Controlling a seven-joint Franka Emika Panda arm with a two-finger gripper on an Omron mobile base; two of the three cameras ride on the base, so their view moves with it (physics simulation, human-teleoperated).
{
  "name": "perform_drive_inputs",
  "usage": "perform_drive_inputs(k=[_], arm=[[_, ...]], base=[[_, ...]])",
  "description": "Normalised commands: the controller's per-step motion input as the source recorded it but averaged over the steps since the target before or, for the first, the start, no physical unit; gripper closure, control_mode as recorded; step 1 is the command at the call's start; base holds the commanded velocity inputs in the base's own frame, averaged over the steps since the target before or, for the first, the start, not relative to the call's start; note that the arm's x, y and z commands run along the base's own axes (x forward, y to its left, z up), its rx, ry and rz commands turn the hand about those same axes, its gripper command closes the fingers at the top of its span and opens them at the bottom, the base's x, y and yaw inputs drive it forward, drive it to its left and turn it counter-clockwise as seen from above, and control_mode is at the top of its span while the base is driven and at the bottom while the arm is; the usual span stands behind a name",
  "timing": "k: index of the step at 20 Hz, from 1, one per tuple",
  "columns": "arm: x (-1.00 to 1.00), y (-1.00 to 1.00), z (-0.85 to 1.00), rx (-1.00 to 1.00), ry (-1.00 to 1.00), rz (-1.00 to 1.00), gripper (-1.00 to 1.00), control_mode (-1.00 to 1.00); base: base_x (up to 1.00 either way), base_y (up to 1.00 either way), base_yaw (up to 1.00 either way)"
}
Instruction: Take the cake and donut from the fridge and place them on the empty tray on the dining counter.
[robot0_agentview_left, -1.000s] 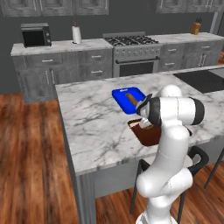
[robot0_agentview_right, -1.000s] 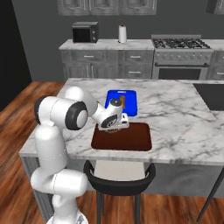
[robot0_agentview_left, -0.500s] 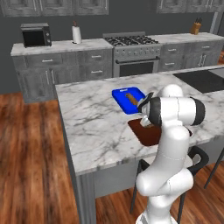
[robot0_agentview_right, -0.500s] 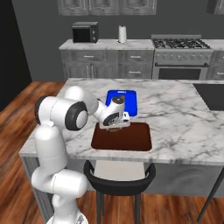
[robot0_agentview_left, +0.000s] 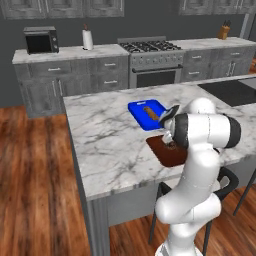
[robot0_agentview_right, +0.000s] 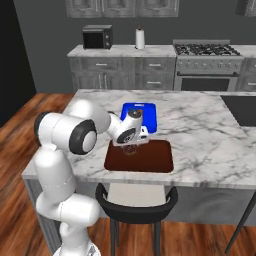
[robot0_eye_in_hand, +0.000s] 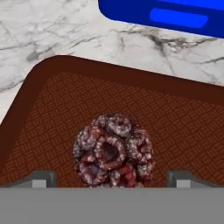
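Item: cake (robot0_eye_in_hand: 113, 151), dark maroon, bumpy, resting on the brown tray (robot0_eye_in_hand: 183, 127) on the marble worktop (robot0_agentview_right: 200, 125), beside a blue tray (robot0_agentview_right: 142, 115). Gripper (robot0_eye_in_hand: 113, 177) above it, fingers spread wide either side, gripping nothing. Risk: lifting off-line may clip and roll the cake; donut not yet delivered. No legible markings.

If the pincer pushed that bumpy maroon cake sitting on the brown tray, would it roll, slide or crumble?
The cake is domed and squat, so it would probably slide or tip a little, not roll far. Its knobbly, clustered top looks crumbly, so a hard squeeze might break bits off. The tray has a woven-textured floor and a raised rim, which likely limit sliding.
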Motion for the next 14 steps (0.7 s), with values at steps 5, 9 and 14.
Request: perform_drive_inputs(k=[5,9,14], arm=[[-0.33,0.08,1.00,-0.02,0.03,-0.04,-1.00,-1.00],[-0.40,0.34,0.89,-0.02,0.05,-0.30,-1.00,-1.00],[-0.96,0.20,0.86,0.00,0.00,-0.28,-1.00,-1.00]], base=[[0.00,0.00,0.00],[0.00,0.00,0.00],[0.00,0.00,0.00]])
